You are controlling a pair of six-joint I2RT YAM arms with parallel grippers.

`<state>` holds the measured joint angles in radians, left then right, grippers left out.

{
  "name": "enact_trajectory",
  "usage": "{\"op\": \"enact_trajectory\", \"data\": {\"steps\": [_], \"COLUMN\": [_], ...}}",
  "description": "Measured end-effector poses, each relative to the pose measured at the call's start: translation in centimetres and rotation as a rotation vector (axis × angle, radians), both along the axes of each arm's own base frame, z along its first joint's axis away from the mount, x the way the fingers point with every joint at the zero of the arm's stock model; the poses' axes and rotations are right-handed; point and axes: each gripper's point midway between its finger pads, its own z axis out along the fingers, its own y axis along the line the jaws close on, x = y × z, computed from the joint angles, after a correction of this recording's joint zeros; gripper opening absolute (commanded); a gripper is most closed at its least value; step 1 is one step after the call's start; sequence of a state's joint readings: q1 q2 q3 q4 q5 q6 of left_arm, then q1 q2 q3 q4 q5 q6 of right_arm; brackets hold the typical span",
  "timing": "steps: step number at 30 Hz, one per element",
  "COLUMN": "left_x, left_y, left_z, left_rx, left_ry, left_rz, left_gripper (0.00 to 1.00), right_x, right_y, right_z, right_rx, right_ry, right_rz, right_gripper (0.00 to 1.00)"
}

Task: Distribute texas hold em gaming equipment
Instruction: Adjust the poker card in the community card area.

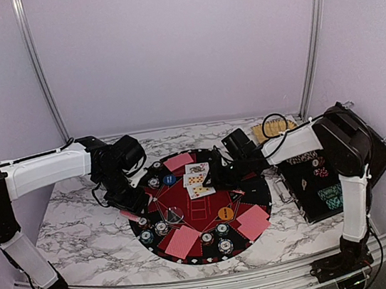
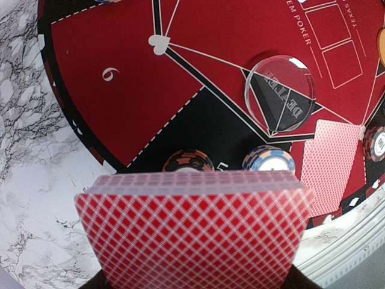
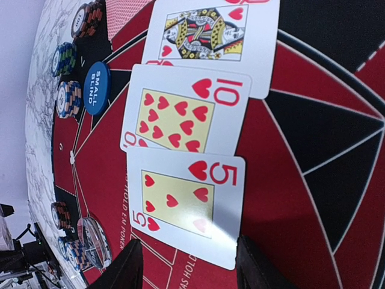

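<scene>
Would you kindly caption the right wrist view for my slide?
Right gripper open over five of hearts, ten of hearts and face card beyond, on the mat.

Left claw (image 1: 131,203) clamped, right claw (image 3: 187,268) spread open.

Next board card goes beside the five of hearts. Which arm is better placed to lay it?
Probably right: the right jaws stand open just above the five of hearts; the left jaws are shut on the deck by the mat's left edge.
</scene>
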<state>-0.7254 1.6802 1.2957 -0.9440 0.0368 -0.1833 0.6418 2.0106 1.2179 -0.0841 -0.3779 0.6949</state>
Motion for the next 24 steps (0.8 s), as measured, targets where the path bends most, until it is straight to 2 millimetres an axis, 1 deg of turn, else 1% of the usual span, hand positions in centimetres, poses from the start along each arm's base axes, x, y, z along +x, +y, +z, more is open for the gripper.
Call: {"op": "enact_trajectory", "data": {"steps": [11, 20, 24], "left_x": [0.0, 0.0, 0.0], "left_y": [0.0, 0.0, 0.0], "left_z": [0.0, 0.0, 0.0], "left_rx": [0.000, -0.001, 0.000], "left_ry": [0.000, 0.001, 0.000], "left_rz": [0.000, 0.000, 0.000], "left_gripper": [0.33, 0.33, 0.33], "right_x": [-1.5, -1.5, -1.5], "right_y": [1.6, 1.5, 0.9], "right_z": [0.1, 0.0, 0.1], "right_rx": [0.020, 0.009, -0.032], "right_ry": [0.020, 0.016, -0.001], "right_rz": [0.018, 0.017, 0.011], "right_gripper": [0.51, 0.51, 0.51]}}
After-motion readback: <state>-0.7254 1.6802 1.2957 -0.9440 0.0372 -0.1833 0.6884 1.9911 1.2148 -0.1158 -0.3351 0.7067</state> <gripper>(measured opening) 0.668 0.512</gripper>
